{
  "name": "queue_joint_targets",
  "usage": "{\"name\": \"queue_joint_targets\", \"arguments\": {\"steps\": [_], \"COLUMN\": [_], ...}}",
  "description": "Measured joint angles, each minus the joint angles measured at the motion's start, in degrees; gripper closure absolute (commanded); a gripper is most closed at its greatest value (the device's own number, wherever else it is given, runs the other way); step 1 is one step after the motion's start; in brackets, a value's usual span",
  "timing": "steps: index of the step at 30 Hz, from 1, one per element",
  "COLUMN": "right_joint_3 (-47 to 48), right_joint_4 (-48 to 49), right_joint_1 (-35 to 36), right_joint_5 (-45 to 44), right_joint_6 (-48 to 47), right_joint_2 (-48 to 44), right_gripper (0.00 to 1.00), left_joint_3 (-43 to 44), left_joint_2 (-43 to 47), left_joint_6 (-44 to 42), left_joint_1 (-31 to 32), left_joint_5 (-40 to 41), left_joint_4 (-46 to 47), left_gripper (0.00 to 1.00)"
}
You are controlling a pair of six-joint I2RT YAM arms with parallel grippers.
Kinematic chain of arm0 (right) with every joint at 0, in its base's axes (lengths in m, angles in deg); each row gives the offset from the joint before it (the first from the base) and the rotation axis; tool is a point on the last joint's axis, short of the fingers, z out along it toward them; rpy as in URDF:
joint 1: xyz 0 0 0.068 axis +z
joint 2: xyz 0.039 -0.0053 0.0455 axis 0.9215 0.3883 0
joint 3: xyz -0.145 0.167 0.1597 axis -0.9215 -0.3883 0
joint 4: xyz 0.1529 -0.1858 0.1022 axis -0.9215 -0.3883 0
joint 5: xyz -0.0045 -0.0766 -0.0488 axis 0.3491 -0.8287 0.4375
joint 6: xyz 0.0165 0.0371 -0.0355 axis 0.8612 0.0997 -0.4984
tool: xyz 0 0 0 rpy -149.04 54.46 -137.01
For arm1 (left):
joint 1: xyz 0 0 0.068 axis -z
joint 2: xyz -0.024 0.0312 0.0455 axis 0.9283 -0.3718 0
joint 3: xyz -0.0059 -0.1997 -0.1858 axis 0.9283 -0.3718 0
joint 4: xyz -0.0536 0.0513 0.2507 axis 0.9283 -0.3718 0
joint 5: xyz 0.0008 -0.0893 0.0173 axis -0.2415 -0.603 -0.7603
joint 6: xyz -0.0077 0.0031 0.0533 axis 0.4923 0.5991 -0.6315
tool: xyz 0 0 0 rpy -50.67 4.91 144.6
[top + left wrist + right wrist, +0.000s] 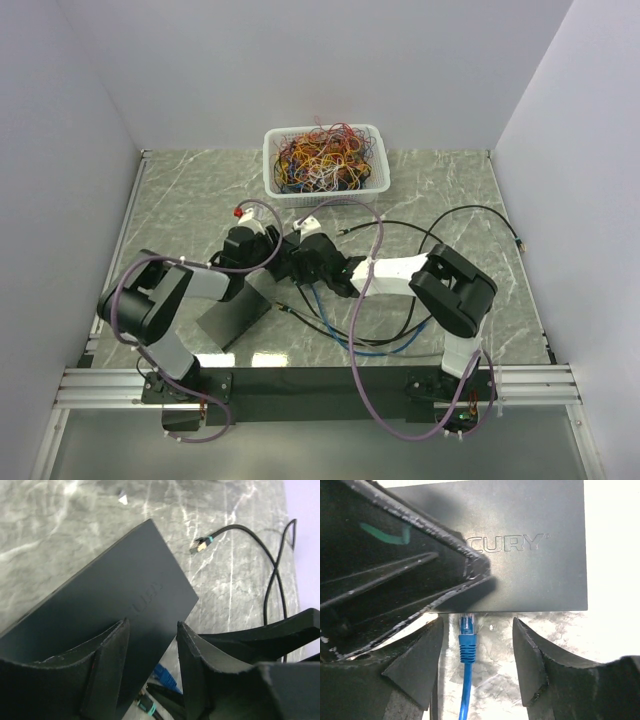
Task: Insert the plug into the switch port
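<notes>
R gripper (477,623) is open, fingers either side of the blue plug (466,630) w/o touching it. The plug's nose sits at the near edge of the black switch (535,570), apparently seated in a port. L gripper (152,625) is part open over the switch, one of its fingers (410,555) lying across the top just beside the plug. Loose black cables (480,212) loop round the arms, w/ a spare gold-tipped plug (200,545) lying apart, and at the back a white basket (272,165) is full of tangled coloured wires (325,155).
</notes>
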Motion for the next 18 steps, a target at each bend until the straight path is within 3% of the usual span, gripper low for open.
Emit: {"name": "queue_joint_targets", "arguments": {"steps": [10, 18], "right_joint_3": [-0.9, -0.8], "right_joint_4": [-3.5, -7.3], "right_joint_1": [1.4, 9.2], "right_joint_5": [-1.6, -4.5], "right_joint_6": [-0.3, -2.7], "right_joint_2": [-10.0, -18.1], "right_gripper": [0.33, 0.37], "left_joint_3": [2.8, 3.5], "left_joint_2": [9.1, 19.1], "left_joint_6": [-1.6, -3.0], "left_joint_1": [-1.2, -3.0], "left_joint_5": [6.6, 9.6], "left_joint_4": [-20.2, -31.8], "left_gripper": [0.46, 0.45]}}
